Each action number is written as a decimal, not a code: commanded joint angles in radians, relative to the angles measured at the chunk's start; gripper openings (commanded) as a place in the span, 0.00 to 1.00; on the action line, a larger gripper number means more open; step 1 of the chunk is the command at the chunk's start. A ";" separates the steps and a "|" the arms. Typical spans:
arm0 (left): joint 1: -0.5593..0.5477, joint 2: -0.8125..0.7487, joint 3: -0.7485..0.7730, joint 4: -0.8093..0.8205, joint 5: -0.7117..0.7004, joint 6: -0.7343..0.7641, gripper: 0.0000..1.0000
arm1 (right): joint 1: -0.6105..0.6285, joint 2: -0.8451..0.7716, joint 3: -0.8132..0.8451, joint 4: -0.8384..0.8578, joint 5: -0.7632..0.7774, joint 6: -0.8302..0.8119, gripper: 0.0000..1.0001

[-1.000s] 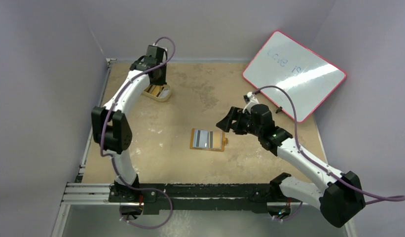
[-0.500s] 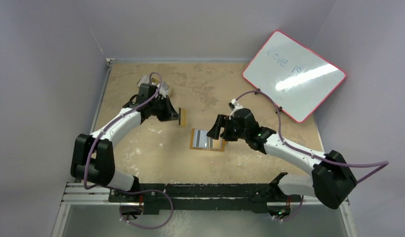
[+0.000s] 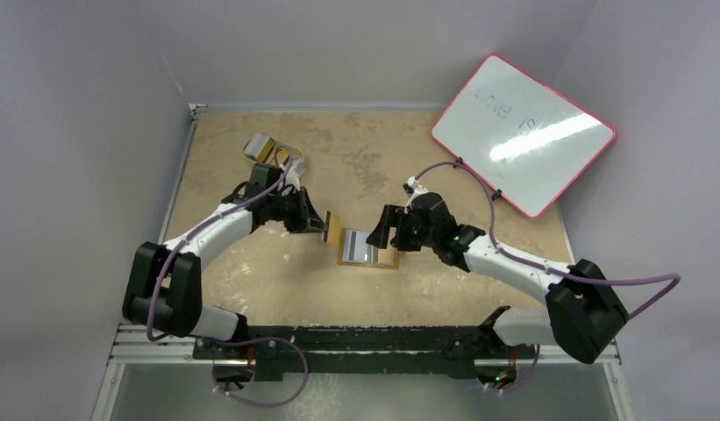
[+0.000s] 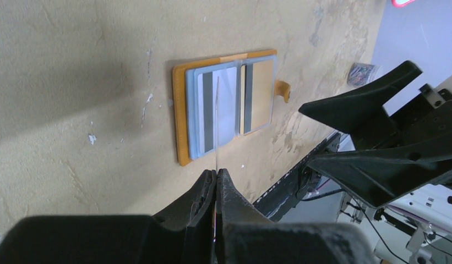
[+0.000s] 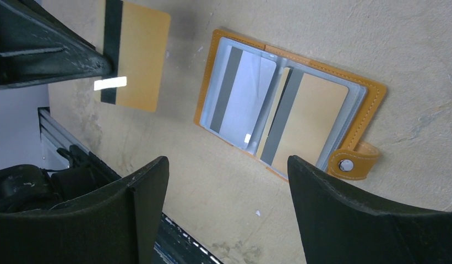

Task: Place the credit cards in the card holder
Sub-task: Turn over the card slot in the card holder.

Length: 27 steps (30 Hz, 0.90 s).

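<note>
Nearest the arm bases, the card holder (image 3: 368,248) lies open and flat on the counter (image 3: 277,281), its snap tab at the right. Two pockets are seen filled: a silver card (image 5: 237,96) in one and a gold-brown card (image 5: 309,124) in the pocket beside it. Just beyond, the left hand (image 4: 217,173) is clenched on a gold card (image 5: 138,58). The card is carried on edge just off the holder's left border and is not yet in any pocket. The right hand (image 3: 388,231) hangs over the holder's right half with fingers spread wide, grasping nothing. Farther back on the left lies a small heap of what appear to be further cards (image 3: 264,147), grey and gold; their number cannot be told. A whiteboard (image 3: 523,132) leans at the far right. Assessment: task partly done. At least two cards are stowed, the gold card awaits insertion, and the far heap is yet to be fetched.
</note>
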 commanded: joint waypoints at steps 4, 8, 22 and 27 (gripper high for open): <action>-0.050 0.050 -0.027 0.039 0.036 0.032 0.00 | 0.006 -0.013 -0.009 0.055 0.008 -0.009 0.81; -0.078 0.087 -0.030 0.043 0.021 0.038 0.00 | 0.006 -0.031 -0.028 0.080 0.000 -0.010 0.81; -0.104 0.191 -0.042 0.050 -0.060 0.054 0.00 | 0.006 -0.032 -0.025 0.067 0.011 -0.039 0.81; -0.105 0.165 -0.034 0.028 -0.103 0.048 0.00 | 0.006 -0.030 -0.028 0.047 0.038 -0.045 0.81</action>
